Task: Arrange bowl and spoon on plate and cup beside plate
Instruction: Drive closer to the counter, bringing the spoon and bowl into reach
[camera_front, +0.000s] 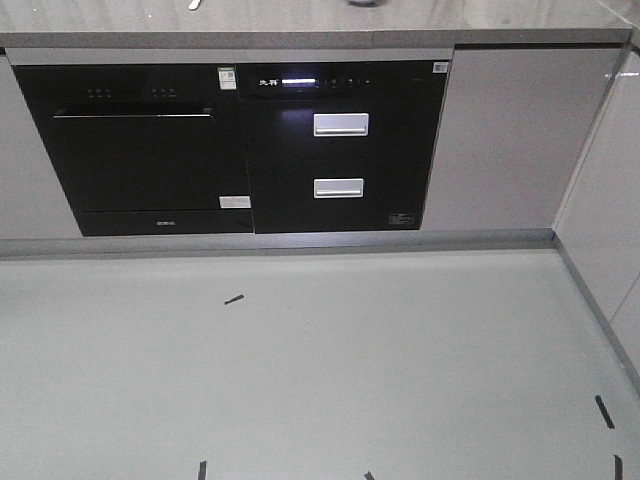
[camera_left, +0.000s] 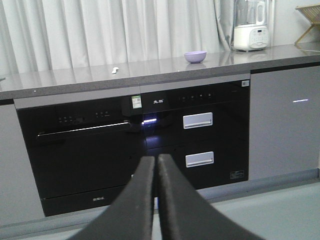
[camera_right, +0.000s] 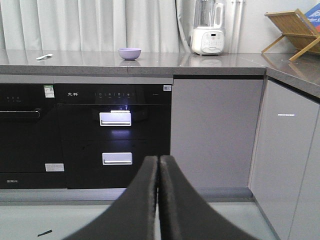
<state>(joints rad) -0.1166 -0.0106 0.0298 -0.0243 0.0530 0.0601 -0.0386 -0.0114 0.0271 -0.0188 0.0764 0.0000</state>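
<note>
A lavender bowl (camera_left: 195, 56) (camera_right: 129, 53) stands on the grey countertop (camera_left: 150, 72), well back from its front edge. Left of it lies the pale spoon (camera_left: 115, 70) (camera_right: 44, 56); its tip shows at the top edge of the front view as the spoon (camera_front: 194, 4). The bowl's base just shows there too (camera_front: 362, 2). The plate and the cup are out of view. My left gripper (camera_left: 156, 160) is shut and empty, low in front of the black appliances, far from the counter. My right gripper (camera_right: 158, 160) is shut and empty too.
Under the counter sit a black oven (camera_front: 140, 150) and a black drawer unit with two silver handles (camera_front: 340, 125). A white blender (camera_right: 208, 30) stands at the counter's right. A wooden rack (camera_right: 292, 30) sits on the side counter. Grey cabinet doors (camera_right: 215, 130) close the right corner.
</note>
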